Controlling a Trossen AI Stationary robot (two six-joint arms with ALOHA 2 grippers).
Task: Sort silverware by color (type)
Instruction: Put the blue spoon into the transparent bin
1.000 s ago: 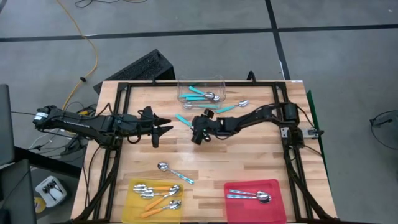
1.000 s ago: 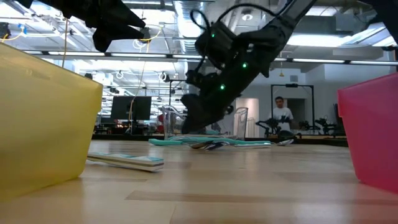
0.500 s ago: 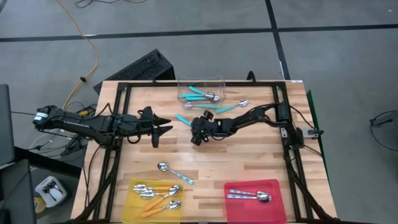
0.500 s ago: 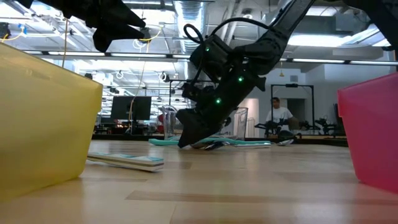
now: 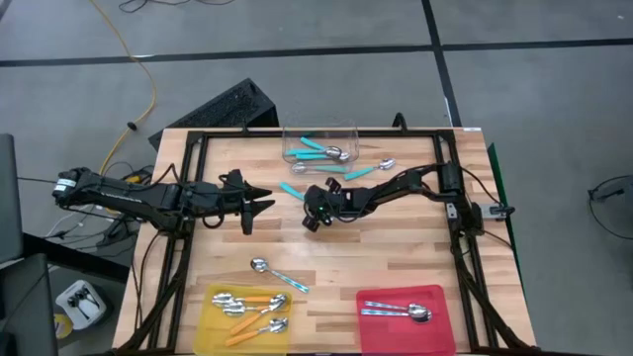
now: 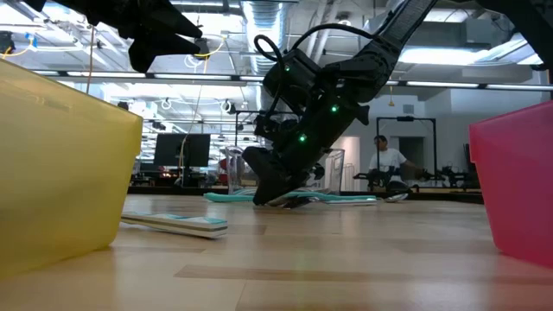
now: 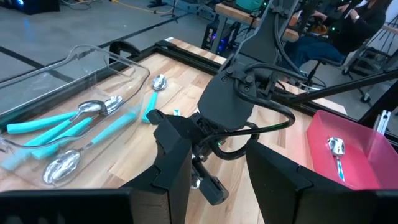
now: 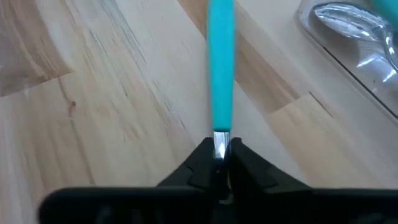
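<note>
My right gripper is down at the table's middle, shut on a teal-handled spoon just in front of the clear tub. The tub holds more teal spoons. Another teal spoon lies to the right of the tub, and one lies near the front. The yellow tray holds orange-handled spoons and the red tray holds silver ones. My left gripper hovers open left of centre with nothing between its fingers. My right gripper pinches the spoon's bare metal neck, just below the teal handle, between its two fingertips. The fingers slant down from the table's right side, in line with the spoon. The handle points away from the fingers, low along the wood. The gripper hides the bowl.
A black frame runs round the table's edges. Bare wood lies between the two arms and the front trays. In the low view the yellow tray's wall and the red tray's wall stand close at either side, and a person shows in the room behind.
My right gripper has gone down and a little toward the table's left edge, onto the teal spoon, and its fingers have closed on the spoon's neck. The spoon lies where it was.
</note>
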